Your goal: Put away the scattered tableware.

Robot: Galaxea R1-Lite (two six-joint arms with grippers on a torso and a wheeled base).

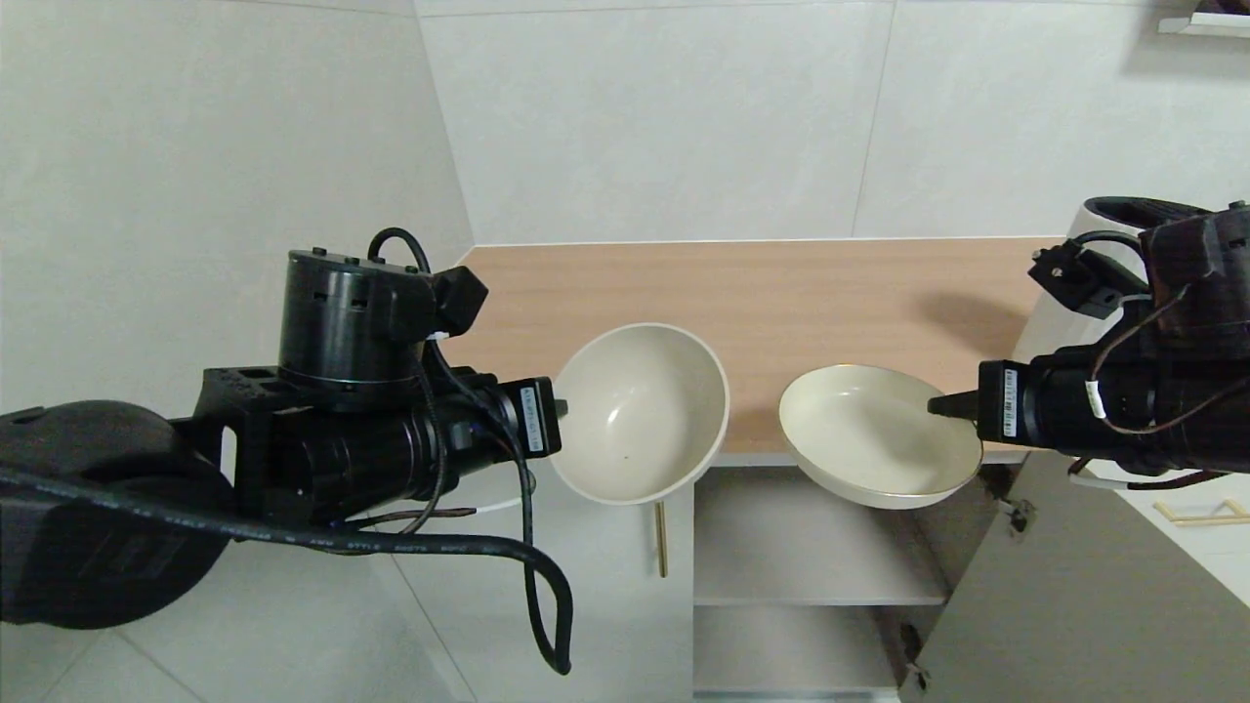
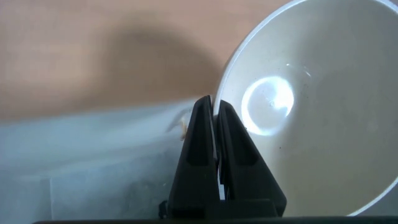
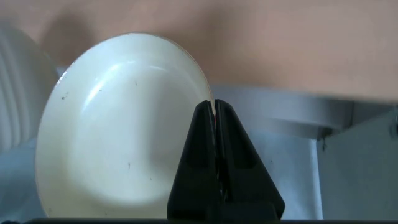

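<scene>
A wood-grain bench [image 1: 781,283] ran along the tiled wall, a white appliance [image 1: 1055,332] standing at its right end, above open cabinet shelves [image 1: 811,547].

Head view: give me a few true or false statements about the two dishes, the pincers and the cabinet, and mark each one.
1. The left pincer is shut on the rim of the deep bowl. True.
2. The right pincer hangs open and empty. False: it is shut on the rim of the shallow dish.
3. Both dishes lie flat on the wooden counter. False: they are held in the air at its front edge.
4. The cabinet below the counter stands open. True.
5. The deep bowl is full of food. False: it is empty.
</scene>
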